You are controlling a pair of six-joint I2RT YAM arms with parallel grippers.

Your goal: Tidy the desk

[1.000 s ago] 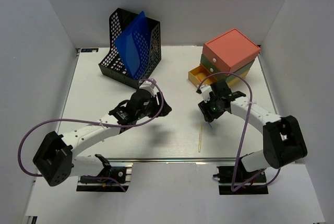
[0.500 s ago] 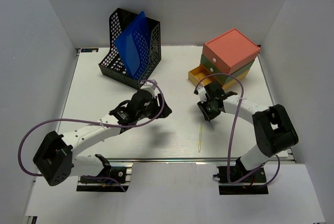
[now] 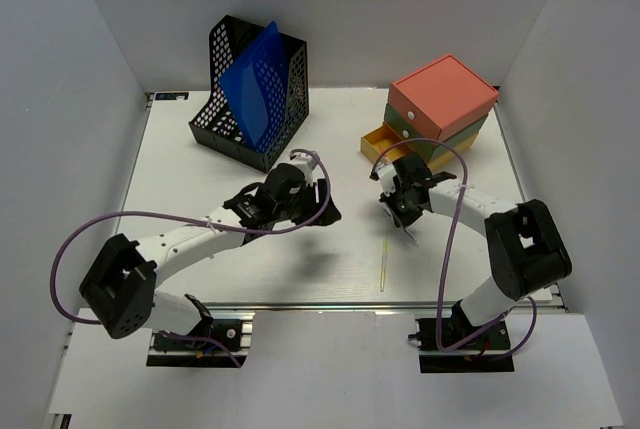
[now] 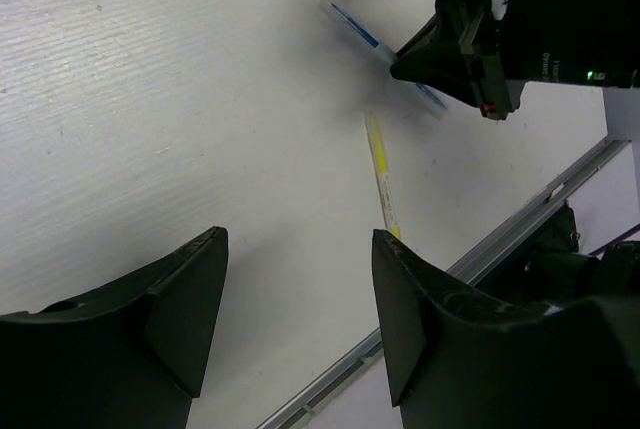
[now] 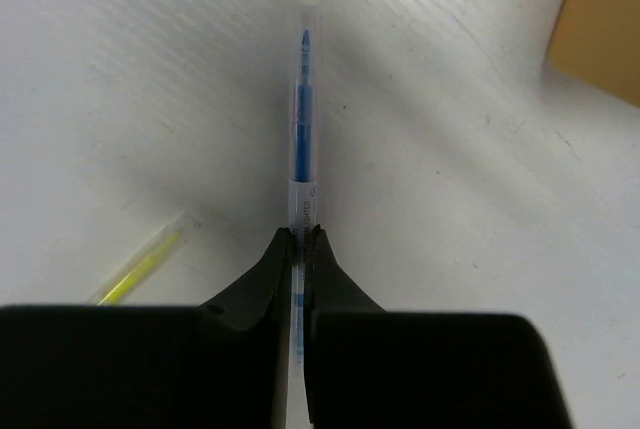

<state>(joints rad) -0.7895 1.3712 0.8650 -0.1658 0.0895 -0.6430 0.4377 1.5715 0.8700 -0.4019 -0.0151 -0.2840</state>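
My right gripper (image 5: 300, 239) is shut on a blue highlighter (image 5: 303, 119), which sticks out forward from between the fingertips, low over the white desk (image 3: 200, 179). In the top view this gripper (image 3: 405, 215) is right of centre, in front of the drawers. A yellow pen (image 3: 383, 267) lies on the desk near the front rail, just below the blue one (image 4: 355, 29) in the left wrist view. My left gripper (image 4: 298, 239) hangs open and empty over bare desk at centre (image 3: 325, 211), its fingers pointing toward the yellow pen (image 4: 380, 171).
A black mesh file holder (image 3: 225, 124) with a blue folder (image 3: 255, 79) stands at the back left. Stacked coral, green and yellow drawers (image 3: 440, 99) stand at the back right, the yellow bottom drawer (image 3: 385, 144) pulled open. A metal rail (image 3: 300, 306) runs along the front edge.
My right gripper has shut on the blue highlighter. The left arm has swung a little to the right, toward the middle of the desk.
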